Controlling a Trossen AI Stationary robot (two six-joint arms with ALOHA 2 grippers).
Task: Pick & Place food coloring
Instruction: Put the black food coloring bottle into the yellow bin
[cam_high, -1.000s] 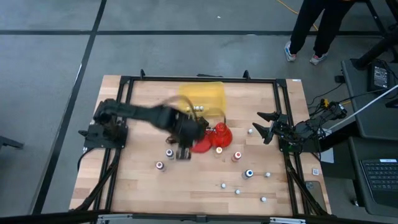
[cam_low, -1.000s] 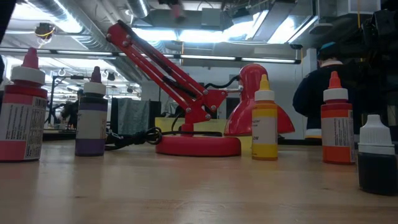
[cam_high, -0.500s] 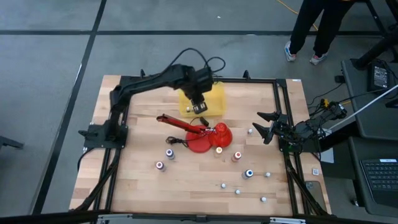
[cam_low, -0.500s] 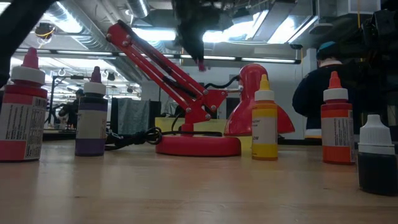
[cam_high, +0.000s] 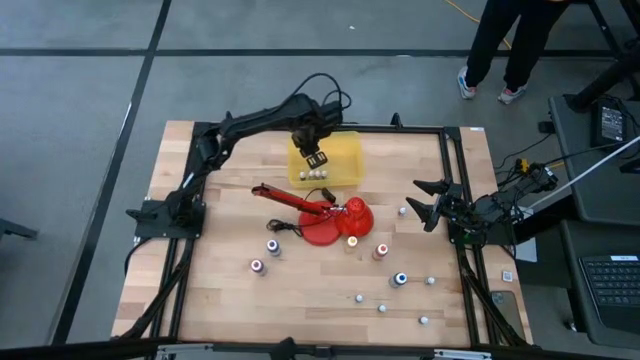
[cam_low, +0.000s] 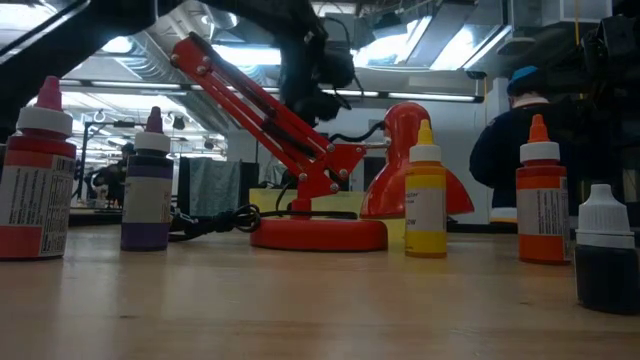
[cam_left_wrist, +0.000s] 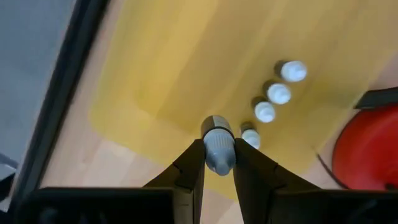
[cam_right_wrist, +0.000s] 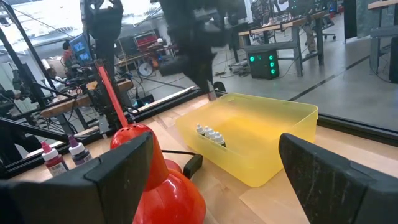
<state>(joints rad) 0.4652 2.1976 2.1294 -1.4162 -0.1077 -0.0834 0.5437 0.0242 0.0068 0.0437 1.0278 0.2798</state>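
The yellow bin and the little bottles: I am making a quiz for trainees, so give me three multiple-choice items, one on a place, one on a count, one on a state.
1. Where is the left gripper?
A. Over the yellow bin
B. By the blue bottle
C. Off the table

2. How many bottles already lie in the bin?
A. None
B. Four
C. Nine

3. What are the left fingers doing?
A. Spread wide, empty
B. Clamping the lamp
C. Shut on a small bottle

Answers:
1 A: the high view shows the left gripper above the yellow bin.
2 B: the left wrist view shows four pale caps in a row.
3 C: a small bottle sits pinched between the left fingers.
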